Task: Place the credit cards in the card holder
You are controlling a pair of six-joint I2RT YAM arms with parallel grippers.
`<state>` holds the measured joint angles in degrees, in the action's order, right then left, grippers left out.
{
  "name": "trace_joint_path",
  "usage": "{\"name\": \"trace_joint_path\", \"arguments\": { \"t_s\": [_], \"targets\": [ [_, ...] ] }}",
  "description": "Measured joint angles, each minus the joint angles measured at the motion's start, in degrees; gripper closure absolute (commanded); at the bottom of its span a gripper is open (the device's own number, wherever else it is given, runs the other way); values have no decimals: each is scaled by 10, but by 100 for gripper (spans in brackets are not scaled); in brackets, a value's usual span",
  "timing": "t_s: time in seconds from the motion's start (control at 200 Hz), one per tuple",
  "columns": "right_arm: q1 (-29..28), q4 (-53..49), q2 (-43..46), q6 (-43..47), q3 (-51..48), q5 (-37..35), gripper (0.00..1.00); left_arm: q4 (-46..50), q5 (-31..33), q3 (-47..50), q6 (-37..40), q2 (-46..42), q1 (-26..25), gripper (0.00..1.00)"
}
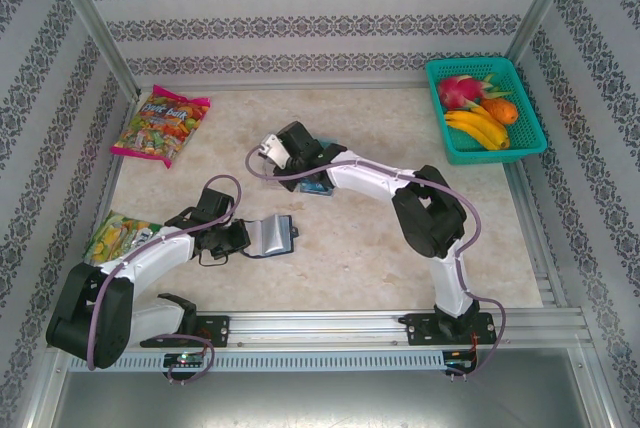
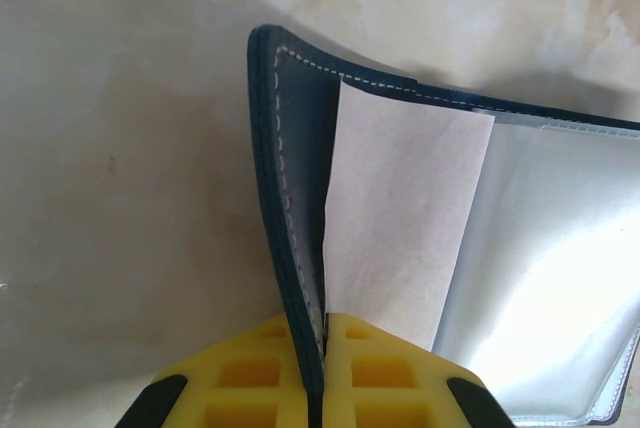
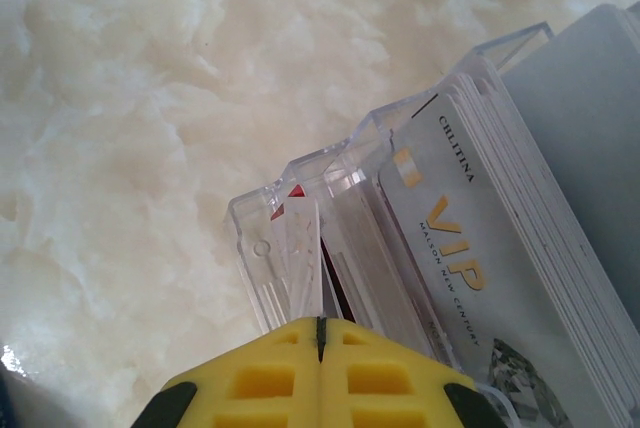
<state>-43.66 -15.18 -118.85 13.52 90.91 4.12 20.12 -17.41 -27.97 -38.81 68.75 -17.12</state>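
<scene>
The card holder point(image 1: 274, 235), a navy bi-fold wallet, lies open on the table with its grey inside up. My left gripper point(image 2: 320, 326) is shut on the edge of the card holder's navy flap point(image 2: 295, 168), which stands lifted; in the top view that gripper point(image 1: 243, 239) is at the holder's left side. A stack of credit cards point(image 3: 480, 258), the front one white with gold VIP print, stands in a clear acrylic tray point(image 3: 250, 238). My right gripper point(image 3: 320, 326) is shut on a thin white credit card point(image 3: 305, 243) standing in the tray's end compartment.
A teal basket point(image 1: 436, 98) of fruit sits at the back right. One candy bag point(image 1: 160, 126) lies at the back left and a snack bag point(image 1: 118, 235) at the left edge. Patterned walls enclose the table.
</scene>
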Motion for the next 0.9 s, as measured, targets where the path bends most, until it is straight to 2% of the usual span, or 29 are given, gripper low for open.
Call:
{"name": "trace_joint_path", "arguments": {
  "t_s": [0.29, 0.49, 0.899],
  "targets": [
    [19, -23, -1, -42, 16, 63, 100, -2, -2, 0, 0, 6, 0, 100],
    [18, -38, -14, -44, 50, 69, 100, -5, -5, 0, 0, 10, 0, 100],
    [19, -50, -12, -89, 49, 101, 100, -6, -8, -2, 0, 13, 0, 100]
  ]
}}
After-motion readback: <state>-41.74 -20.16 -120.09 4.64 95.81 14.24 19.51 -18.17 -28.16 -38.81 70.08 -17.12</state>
